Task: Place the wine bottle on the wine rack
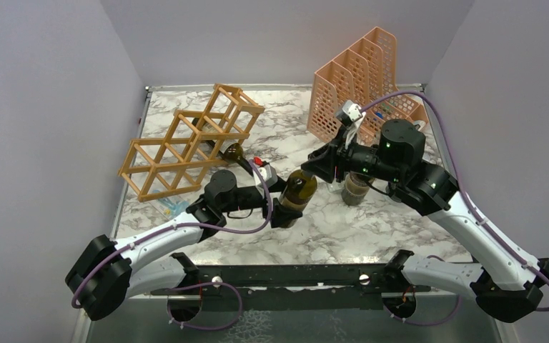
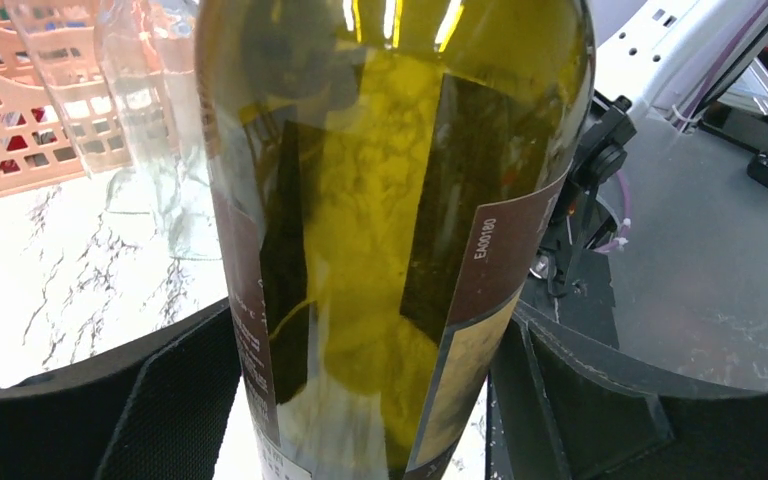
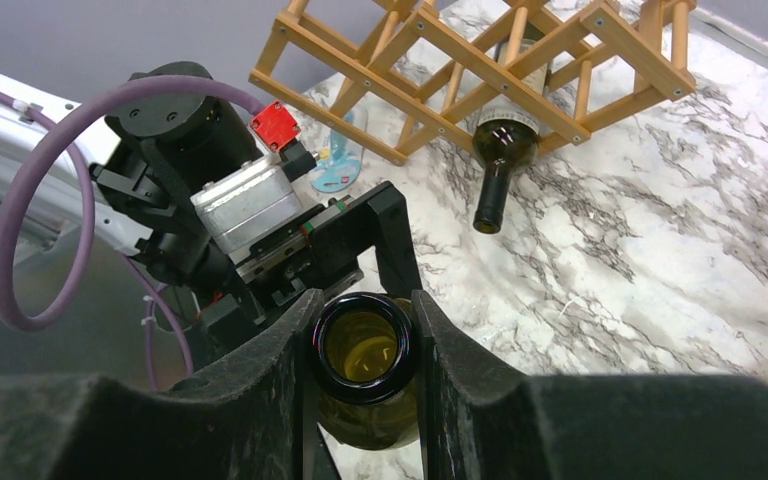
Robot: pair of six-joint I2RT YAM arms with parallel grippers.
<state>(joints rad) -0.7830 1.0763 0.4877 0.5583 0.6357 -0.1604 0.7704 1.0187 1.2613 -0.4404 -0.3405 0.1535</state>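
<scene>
I see the olive-green wine bottle (image 1: 299,191), dark-labelled and uncorked, roughly upright at mid worktop (image 1: 343,232). The light wooden wine rack (image 1: 188,141) sits left rear, apart.

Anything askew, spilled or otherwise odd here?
Nothing spilled or broken. The wine rack sits diagonally to the table edges, and the dark bottle in it pokes its neck out of a cell. The green wine bottle is uncorked, clamped by the left gripper at its body and the right gripper at its neck.

The wine bottle (image 2: 390,250) is glossy glass, the wine rack (image 1: 188,145) matt wood
</scene>
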